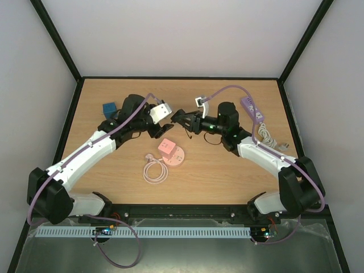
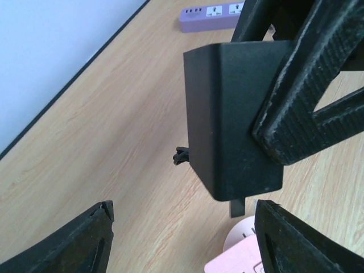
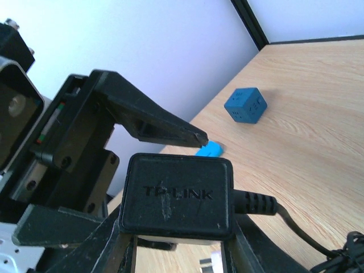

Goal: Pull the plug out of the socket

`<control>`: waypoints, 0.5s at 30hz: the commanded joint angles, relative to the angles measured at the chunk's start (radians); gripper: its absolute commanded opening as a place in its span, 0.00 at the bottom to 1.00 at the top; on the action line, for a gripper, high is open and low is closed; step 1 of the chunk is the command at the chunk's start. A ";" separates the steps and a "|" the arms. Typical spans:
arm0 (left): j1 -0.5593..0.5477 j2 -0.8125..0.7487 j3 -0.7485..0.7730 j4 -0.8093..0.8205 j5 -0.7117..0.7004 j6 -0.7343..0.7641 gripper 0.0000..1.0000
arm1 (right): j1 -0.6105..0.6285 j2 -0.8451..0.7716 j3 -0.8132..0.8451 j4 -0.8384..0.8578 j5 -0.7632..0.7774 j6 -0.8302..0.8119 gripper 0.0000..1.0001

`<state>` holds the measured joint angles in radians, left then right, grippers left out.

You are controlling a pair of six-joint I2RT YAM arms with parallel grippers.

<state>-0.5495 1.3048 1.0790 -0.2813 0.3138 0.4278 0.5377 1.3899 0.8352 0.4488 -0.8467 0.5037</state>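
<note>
Right claw [image 1: 180,117] around black plug [image 3: 177,196], long axis upright, prong [image 2: 238,208] downward.

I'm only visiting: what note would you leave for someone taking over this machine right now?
Right tool: shut on the black plug, held in the air.
Left tool: open beside the plug, holding nothing.
Pink socket: on the table, apart from the plug.
Done: plug is out, its pin bare.
Left: probably only setting the plug down.
</note>
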 commanded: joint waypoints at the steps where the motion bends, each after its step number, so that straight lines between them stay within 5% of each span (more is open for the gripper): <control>1: -0.015 0.011 0.046 0.030 -0.024 -0.036 0.69 | -0.003 0.013 0.042 0.118 0.006 0.112 0.11; 15: -0.029 0.059 0.115 0.067 0.013 -0.095 0.53 | -0.003 0.053 0.019 0.248 -0.013 0.297 0.13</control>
<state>-0.5713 1.3468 1.1641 -0.2474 0.3176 0.3523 0.5373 1.4395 0.8444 0.6029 -0.8440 0.7353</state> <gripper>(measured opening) 0.562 0.336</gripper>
